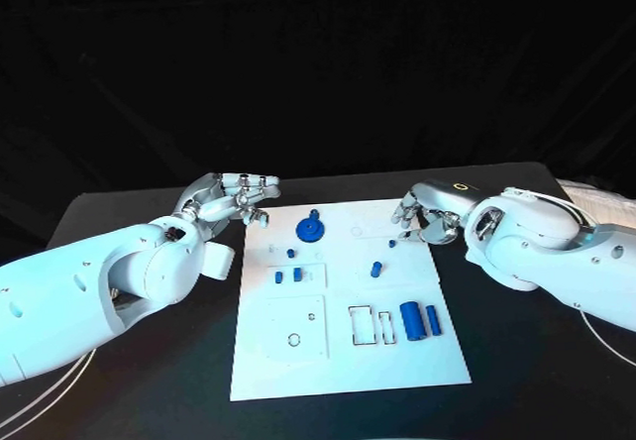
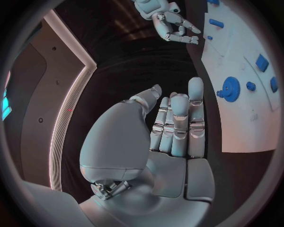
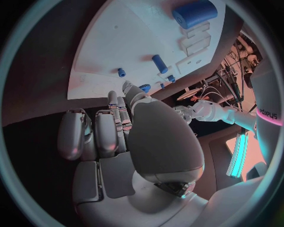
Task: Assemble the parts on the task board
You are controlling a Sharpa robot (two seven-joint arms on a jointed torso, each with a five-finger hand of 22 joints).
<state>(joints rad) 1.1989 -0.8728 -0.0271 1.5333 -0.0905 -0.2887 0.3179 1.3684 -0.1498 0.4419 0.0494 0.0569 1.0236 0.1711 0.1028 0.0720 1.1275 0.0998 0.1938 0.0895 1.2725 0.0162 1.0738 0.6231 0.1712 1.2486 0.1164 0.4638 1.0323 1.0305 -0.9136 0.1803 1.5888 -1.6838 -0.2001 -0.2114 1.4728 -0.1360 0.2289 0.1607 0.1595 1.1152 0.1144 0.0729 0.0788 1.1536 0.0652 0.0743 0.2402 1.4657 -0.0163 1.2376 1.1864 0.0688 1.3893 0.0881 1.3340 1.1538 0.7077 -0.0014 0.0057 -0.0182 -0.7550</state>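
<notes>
We are looking at the white task board [image 1: 348, 367] lying mid-tabletop [image 1: 128, 409], with small blue parts on it: a gear [image 1: 311, 227] near the far edge, a fat cylinder [image 1: 411, 321] and a slim pin [image 1: 433, 320] side by side nearer us.

The left hand [image 1: 232, 200] is hovering off the board's far left corner, fingers loosely apart, holding nothing. The right hand [image 1: 421, 222] is hanging over the far right edge, fingers curled in; we cannot tell whether it is pinching anything.

We are judging the parts light, rigid, smooth plastic, likely slippery; we would pinch the cylinder across its round sides and the gear at its rim.

We are reading no writing on the board or parts.
</notes>
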